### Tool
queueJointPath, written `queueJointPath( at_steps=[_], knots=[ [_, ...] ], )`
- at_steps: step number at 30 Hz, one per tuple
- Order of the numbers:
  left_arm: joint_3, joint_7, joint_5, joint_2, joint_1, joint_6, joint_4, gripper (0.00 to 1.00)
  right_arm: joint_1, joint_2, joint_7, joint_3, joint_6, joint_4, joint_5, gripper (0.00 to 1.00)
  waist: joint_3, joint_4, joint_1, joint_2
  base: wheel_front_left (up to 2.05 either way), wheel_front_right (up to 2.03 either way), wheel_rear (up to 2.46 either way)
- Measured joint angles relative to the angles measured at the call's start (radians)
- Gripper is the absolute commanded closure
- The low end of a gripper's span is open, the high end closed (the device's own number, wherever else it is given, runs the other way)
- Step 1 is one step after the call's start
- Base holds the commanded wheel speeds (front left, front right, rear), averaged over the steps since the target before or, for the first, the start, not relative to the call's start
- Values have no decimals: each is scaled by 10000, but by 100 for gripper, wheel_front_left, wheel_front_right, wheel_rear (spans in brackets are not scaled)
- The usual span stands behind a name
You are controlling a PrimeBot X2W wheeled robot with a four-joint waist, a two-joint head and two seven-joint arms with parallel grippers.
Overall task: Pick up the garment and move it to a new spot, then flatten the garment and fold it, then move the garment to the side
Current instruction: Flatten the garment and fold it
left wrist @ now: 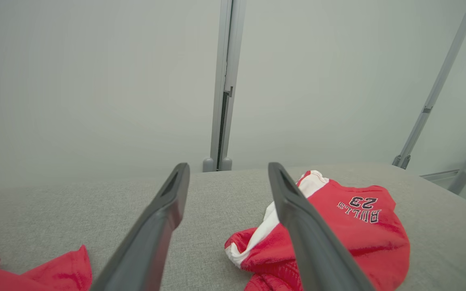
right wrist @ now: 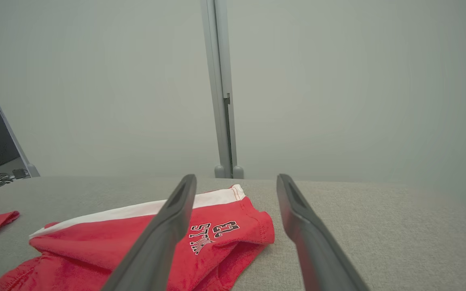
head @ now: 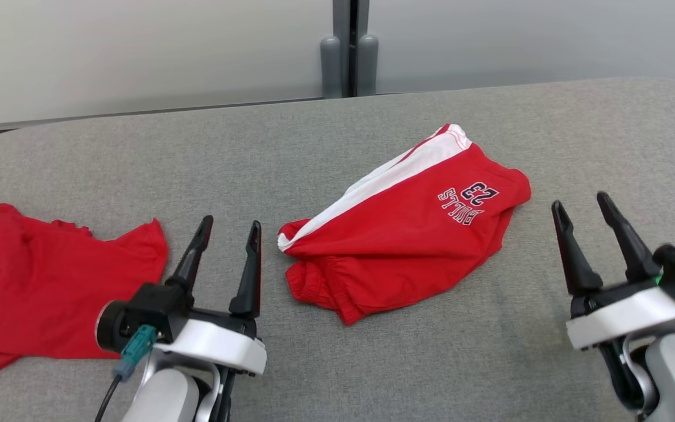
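Note:
The garment (head: 408,225) is a pair of red shorts with a white side stripe and "BULLS 23" printed on it, lying crumpled and roughly folded at the middle of the grey table (head: 337,117). It also appears in the left wrist view as the garment (left wrist: 358,226) and in the right wrist view as the garment (right wrist: 115,242). My left gripper (head: 231,223) stands open just left of the shorts, nothing between its fingers. My right gripper (head: 580,202) is open to the right of the shorts, also empty. The left gripper (left wrist: 227,176) and the right gripper (right wrist: 237,180) hover above the table.
A second red garment (head: 38,287) lies spread at the table's left edge. Behind the table stands a pale wall with a grey vertical post (head: 349,47). Bare grey cloth surface stretches in front of and to the right of the shorts.

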Motion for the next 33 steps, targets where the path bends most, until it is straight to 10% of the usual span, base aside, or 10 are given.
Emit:
queueJointPath(
  at_steps=[15,33],
  knots=[
    [1220,-2,1231,-690,619,-1045,-21,0,475,974,117,-694,0,899,-307,0,112,298,0,0,0,0,0],
    [552,0,1223,-723,-207,-635,428,0,-1975,1379,2700,-2545,-2,3923,2065,0,1282,1583,0,0,0,0,0]
  ],
)
